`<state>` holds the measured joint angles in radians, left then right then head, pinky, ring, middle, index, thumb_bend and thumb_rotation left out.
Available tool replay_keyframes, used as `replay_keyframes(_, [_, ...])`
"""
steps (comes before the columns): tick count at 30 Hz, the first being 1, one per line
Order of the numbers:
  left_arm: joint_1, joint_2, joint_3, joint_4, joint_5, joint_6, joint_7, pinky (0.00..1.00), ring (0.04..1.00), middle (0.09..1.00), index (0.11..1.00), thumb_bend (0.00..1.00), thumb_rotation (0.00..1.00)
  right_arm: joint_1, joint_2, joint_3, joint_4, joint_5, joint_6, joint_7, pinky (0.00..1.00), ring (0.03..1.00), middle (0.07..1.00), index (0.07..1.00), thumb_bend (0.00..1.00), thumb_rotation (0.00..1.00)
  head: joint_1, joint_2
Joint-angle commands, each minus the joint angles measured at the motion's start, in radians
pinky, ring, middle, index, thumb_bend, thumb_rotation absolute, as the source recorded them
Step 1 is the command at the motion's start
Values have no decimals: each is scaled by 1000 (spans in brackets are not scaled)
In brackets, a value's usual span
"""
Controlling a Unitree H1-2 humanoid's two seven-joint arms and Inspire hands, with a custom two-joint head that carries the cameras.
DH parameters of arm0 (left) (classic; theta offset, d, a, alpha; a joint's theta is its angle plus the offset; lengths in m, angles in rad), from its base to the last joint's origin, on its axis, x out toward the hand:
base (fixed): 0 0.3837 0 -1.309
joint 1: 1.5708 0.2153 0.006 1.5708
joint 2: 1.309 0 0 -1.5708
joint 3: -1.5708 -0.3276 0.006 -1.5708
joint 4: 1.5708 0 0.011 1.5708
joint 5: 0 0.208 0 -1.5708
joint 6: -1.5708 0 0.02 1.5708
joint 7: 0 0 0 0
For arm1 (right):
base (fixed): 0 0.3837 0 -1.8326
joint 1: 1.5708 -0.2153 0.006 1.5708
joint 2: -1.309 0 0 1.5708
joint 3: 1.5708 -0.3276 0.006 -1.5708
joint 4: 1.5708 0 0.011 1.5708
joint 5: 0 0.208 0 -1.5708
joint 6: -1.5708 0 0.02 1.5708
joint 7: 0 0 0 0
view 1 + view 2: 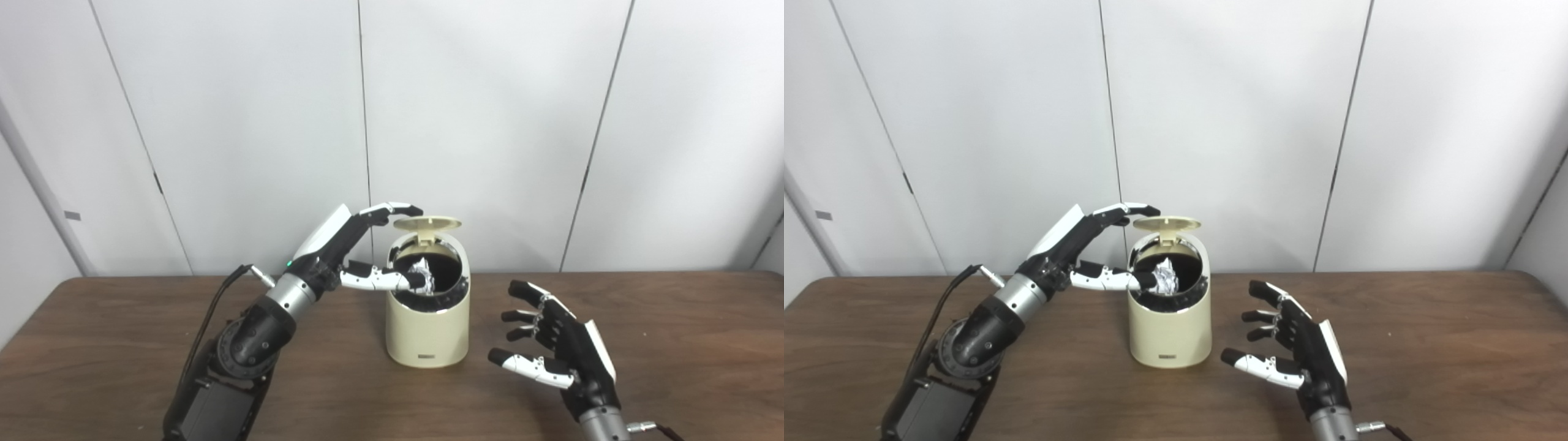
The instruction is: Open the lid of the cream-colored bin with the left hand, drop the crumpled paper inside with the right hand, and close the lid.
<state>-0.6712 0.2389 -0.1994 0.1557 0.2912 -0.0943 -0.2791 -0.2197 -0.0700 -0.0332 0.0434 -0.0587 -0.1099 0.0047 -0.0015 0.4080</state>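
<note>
The cream-colored bin (427,331) stands on the table's middle with its round lid (427,223) swung up and lying nearly level above the back rim. Inside the dark opening sits the crumpled white paper (422,271). My left hand (361,251) reaches in from the left with its fingers apart: the upper fingertips (409,210) are at the lid's left edge and the thumb reaches past the opening's left rim, its tip beside the crumpled paper. It grips nothing. To the right of the bin and a little nearer, my right hand (551,343) hovers open and empty, fingers spread toward the bin.
The dark wooden table (674,343) runs across the whole view, with white wall panels right behind its far edge. A cable trails from my left forearm (245,272).
</note>
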Motion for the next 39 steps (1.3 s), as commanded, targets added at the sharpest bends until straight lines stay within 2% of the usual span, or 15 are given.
replay_keyframes(1, [-53,20,0,-35,12,-20,3,900,961,881,847,894,401,-34,5,1,-38,-4,-7,-11,534,677,813,776,798,208,1,0])
replay_keyframes(10, [-46,32,-6,-63,22,4,-29,915,998,891,840,915,408,-35,8,3,-47,-16,5,-20,527,679,811,774,792,206,-2,10])
replay_keyframes(20, [-35,72,-48,-94,150,-44,-18,855,1000,864,835,912,405,-36,17,5,-53,-13,17,-20,517,675,811,774,796,204,-6,14])
replay_keyframes(34, [-15,84,-66,-144,231,-58,-30,873,1000,846,826,919,389,-35,18,10,-61,-2,30,-11,541,684,819,774,787,181,-11,22])
replay_keyframes(39, [-14,97,-79,-134,266,-100,-15,886,1000,832,822,918,388,-35,17,16,-66,-11,34,-14,546,677,816,769,791,182,-13,26])
